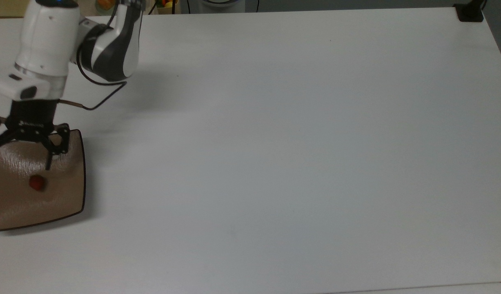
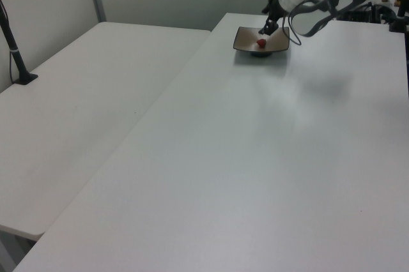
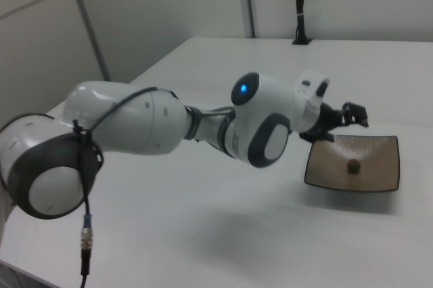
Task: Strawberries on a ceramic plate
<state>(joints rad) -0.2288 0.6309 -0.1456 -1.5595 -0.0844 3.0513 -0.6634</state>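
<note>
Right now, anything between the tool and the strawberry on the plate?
Nothing visible. The strawberry lies alone on the ceramic plate, and the open tool hangs above it and apart from it, with only bare plate surface in between.

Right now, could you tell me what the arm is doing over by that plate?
The strawberry lies on the plate, free of the gripper. The gripper hangs above the plate's far edge with its jaws open and empty. Judging by this, the placing looks done.
</note>
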